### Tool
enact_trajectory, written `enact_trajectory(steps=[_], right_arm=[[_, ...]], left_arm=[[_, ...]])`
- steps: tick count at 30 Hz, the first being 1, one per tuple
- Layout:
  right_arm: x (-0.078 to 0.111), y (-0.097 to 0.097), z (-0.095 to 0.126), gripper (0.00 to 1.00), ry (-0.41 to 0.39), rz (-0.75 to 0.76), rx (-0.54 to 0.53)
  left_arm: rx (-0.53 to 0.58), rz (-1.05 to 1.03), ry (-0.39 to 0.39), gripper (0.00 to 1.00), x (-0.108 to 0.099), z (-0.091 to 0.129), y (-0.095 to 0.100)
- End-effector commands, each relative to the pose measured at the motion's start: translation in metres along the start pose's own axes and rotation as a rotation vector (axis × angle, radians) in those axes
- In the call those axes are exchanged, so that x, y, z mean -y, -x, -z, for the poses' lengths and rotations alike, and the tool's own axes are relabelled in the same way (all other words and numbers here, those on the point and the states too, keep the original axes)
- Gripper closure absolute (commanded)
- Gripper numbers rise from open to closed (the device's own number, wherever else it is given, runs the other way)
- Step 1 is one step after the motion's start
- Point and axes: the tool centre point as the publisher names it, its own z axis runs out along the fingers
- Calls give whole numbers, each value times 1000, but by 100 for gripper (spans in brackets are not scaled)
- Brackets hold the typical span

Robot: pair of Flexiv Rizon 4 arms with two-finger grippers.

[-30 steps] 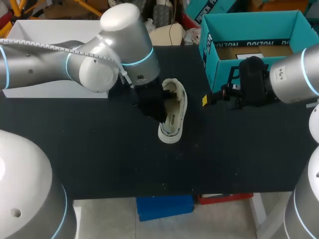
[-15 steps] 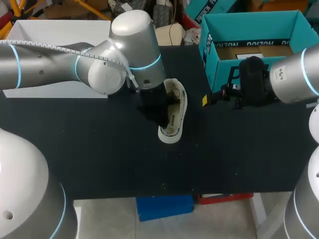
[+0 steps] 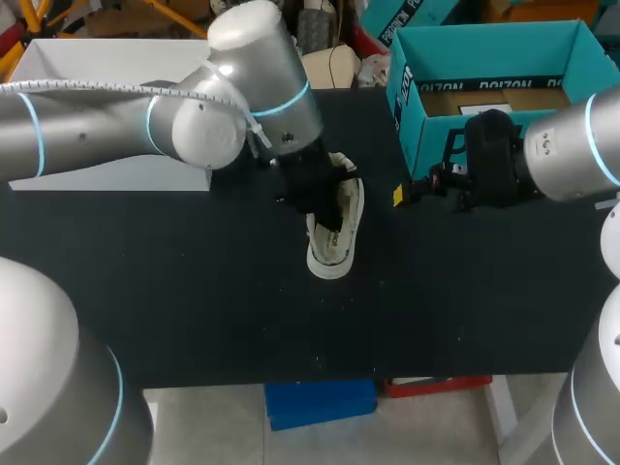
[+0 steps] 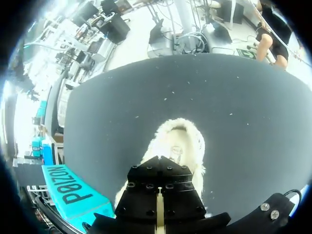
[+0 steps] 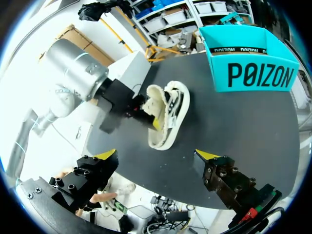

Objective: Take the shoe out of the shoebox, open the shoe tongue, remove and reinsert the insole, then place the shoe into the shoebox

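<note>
Left arm leans in, left pincer (image 5: pixel 155 123) pressed together inside the shoe (image 3: pixel 334 242), yellow tip visible only from the right wrist. Right pincer (image 5: pixel 157 156) gapes apart, shoe ahead.

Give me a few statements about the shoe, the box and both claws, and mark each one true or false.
The shoe lies on the table, outside the box. True.
The right claw is shut on the shoe. False: it is open, empty and apart from the shoe.
The left claw is at the shoe's opening. True.
The box has a lid on. False: it is open on top.
</note>
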Motion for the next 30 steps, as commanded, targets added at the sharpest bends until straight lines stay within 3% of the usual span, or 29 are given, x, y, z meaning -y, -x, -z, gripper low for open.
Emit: enact_trajectory(steps=[1, 8, 13, 18, 22, 30], right_arm=[[0, 0, 0, 0, -1, 0, 1], [0, 0, 0, 0, -1, 0, 1], [0, 0, 0, 0, -1, 0, 1], [0, 0, 0, 0, -1, 0, 1], [0, 0, 0, 0, -1, 0, 1], [0, 0, 0, 0, -1, 0, 1]], left_arm=[[89, 20, 88, 100, -15, 60, -10], [223, 156, 284, 100, -65, 117, -8], [268, 259, 353, 100, -101, 128, -11], [233, 281, 376, 100, -126, 114, -5], [223, 285, 340, 100, -143, 94, 7], [137, 247, 249, 100, -136, 53, 16]])
